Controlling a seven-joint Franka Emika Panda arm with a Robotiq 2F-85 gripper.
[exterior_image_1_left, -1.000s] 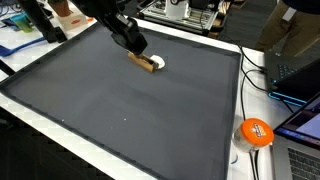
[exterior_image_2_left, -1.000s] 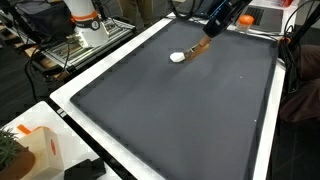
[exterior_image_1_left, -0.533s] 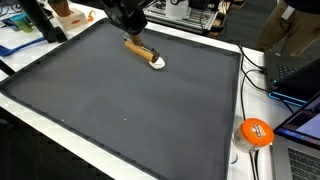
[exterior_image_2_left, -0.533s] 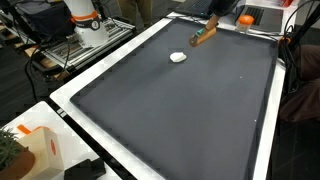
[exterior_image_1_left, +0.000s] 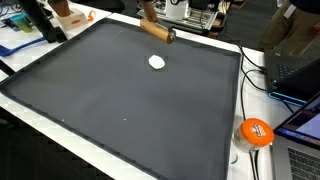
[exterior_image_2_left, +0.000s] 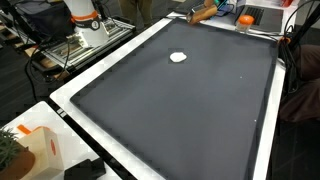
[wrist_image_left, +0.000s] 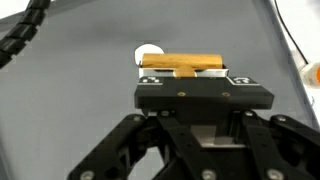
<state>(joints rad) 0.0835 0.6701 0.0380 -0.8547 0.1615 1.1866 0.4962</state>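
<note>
your gripper (wrist_image_left: 186, 78) clamped on wooden bar's handle, bar aloft over mat's (exterior_image_1_left: 120, 100) far edge, white disc (exterior_image_1_left: 157, 62) well apart. bar looks light, stiff, smooth; keep your hold on the handle so it won't tip.

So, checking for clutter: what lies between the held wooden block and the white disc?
Nothing: only bare black mat separates wooden block and white disc, in both exterior views.
</note>
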